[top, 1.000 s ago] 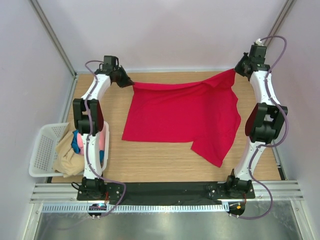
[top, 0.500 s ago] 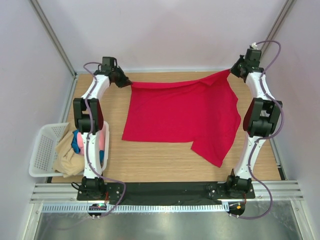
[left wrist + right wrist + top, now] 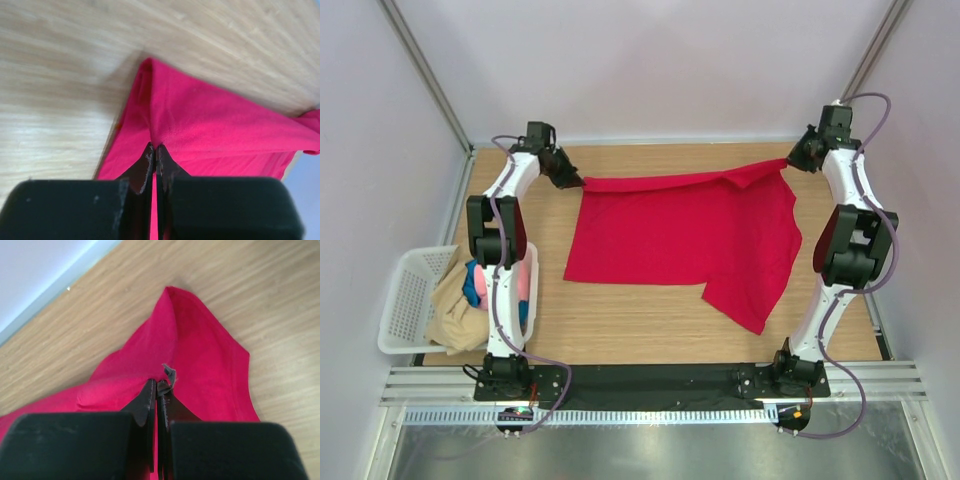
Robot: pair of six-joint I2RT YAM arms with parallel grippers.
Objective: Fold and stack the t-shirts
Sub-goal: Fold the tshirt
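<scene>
A bright red t-shirt (image 3: 685,235) lies spread on the wooden table, one sleeve pointing to the near right. My left gripper (image 3: 578,181) is shut on the shirt's far left corner (image 3: 165,125). My right gripper (image 3: 792,163) is shut on its far right corner (image 3: 175,355), where the cloth bunches into a fold. Both corners sit low over the table near its back edge. Beige (image 3: 450,305), blue (image 3: 475,283) and pink (image 3: 525,283) shirts lie in the basket at the left.
A white mesh basket (image 3: 408,300) stands at the table's left edge beside the left arm. White walls and metal posts close in the back and sides. A black rail (image 3: 650,380) runs along the near edge.
Both grippers have come down and slightly toward me with the shirt's far edge. The raised right corner has dropped and the far hem now lies lower, nearer the table.
</scene>
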